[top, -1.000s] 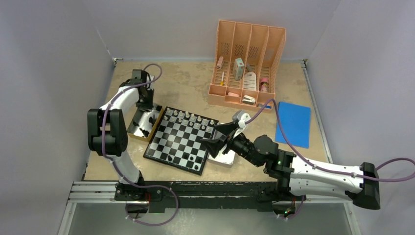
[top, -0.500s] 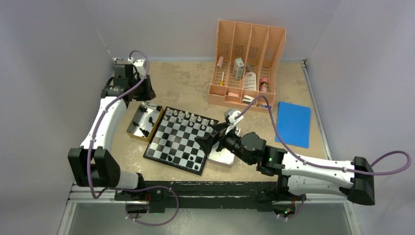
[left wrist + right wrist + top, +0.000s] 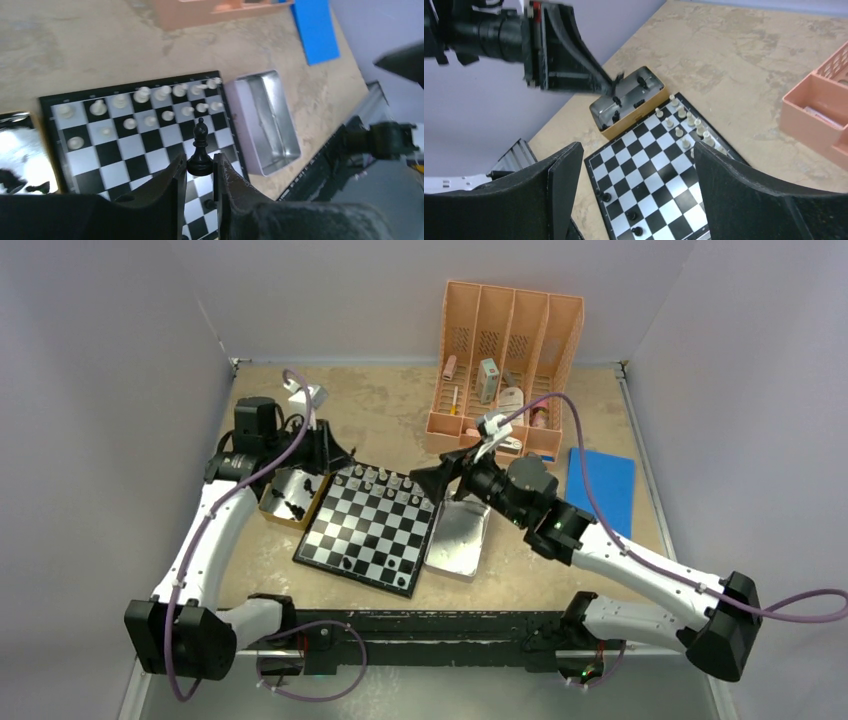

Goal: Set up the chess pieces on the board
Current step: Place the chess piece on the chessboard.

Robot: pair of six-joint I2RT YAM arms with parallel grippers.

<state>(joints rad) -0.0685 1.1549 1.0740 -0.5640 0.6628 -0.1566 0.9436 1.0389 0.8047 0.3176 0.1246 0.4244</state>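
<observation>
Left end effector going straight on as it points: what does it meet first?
Probably the board, on bare middle squares short of the white pieces; the black piece it holds would land first.

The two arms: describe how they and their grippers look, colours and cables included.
The left arm and right arm have smooth white shells on the long links, with blocky black joints. A lilac cable loops loosely along each. The left gripper and right gripper are matt black, each with two broad wedge-shaped fingers tapering to the tips.
</observation>
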